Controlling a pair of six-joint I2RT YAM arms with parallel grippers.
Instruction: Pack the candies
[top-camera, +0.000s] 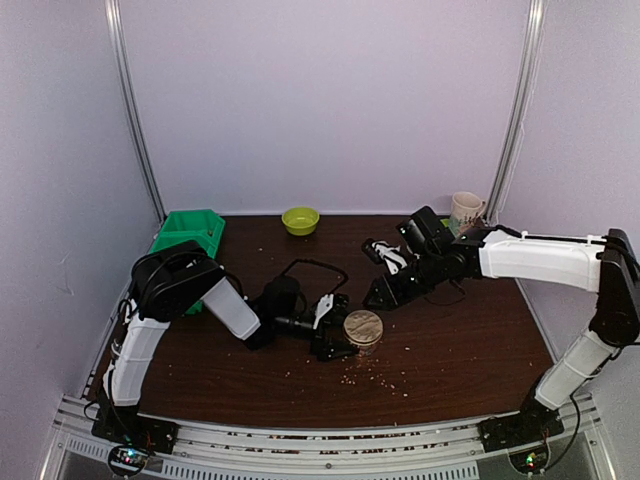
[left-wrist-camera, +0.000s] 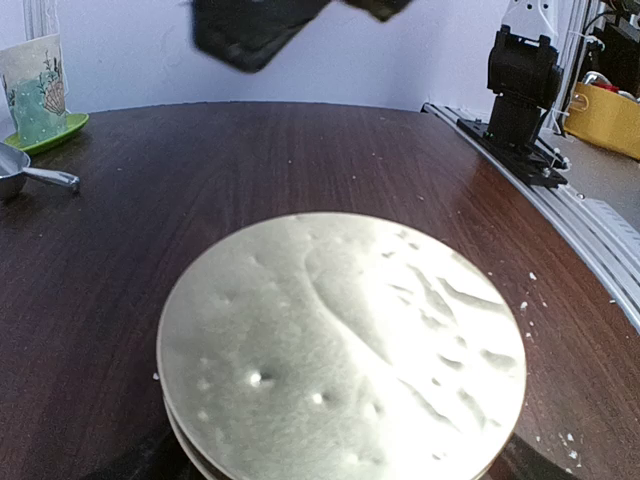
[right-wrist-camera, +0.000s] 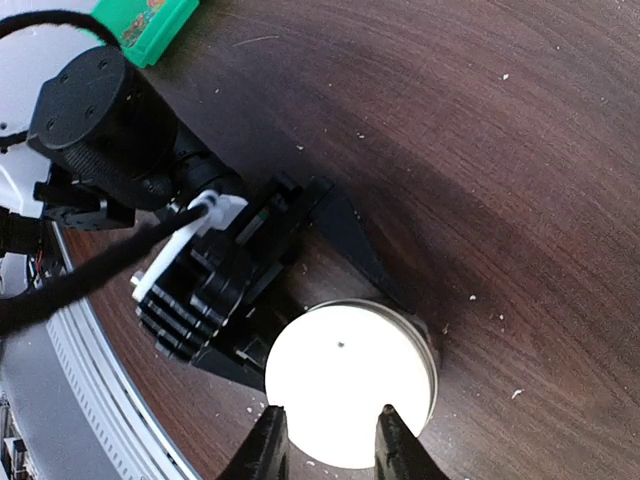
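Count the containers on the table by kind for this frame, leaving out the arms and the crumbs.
Green bin: 1
Yellow-green bowl: 1
Mug: 1
Lidded jar: 1
Total: 4

Overhead rear view, wrist views share jar (left-wrist-camera: 340, 350)
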